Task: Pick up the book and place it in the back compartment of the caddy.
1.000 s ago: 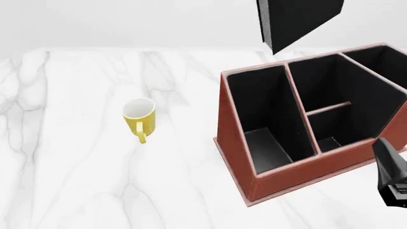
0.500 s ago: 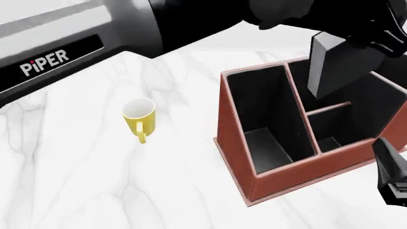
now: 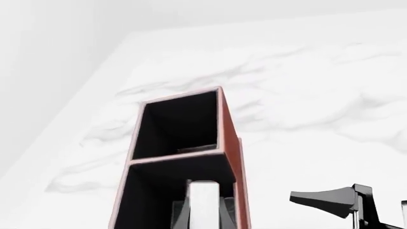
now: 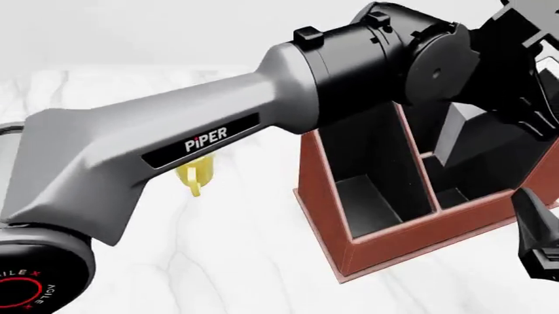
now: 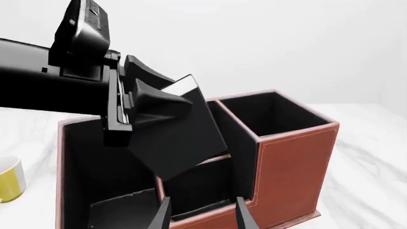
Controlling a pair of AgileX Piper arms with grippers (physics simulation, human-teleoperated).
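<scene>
Writing is showing on the left arm (image 4: 218,124): the word "PIPER" in white on a black strip, and part of "AGILE X" on the round base near the lower left corner of the front view.

The book (image 5: 178,138) is looking black on its cover, with a white band of page edges along one side. The left gripper (image 5: 149,102) is holding it tight between its fingers. The book is hanging tilted, its lower corner dipping into the caddy (image 5: 292,157), over the small cell in front of the short cross-bar (image 4: 450,149), next to the long narrow cell. I cannot tell if it is touching the floor of that cell.

The caddy is reddish-brown with black lining, and it is standing near the right edge of the table (image 4: 245,248). A yellow mug (image 4: 194,175) is standing to the left of it, mostly hidden behind the arm.

The right gripper (image 5: 202,214) is waiting with its fingers apart and nothing between them, just before the front wall of the caddy.

Compared with half a second ago, the left arm is lower and the book is deeper in the caddy.
</scene>
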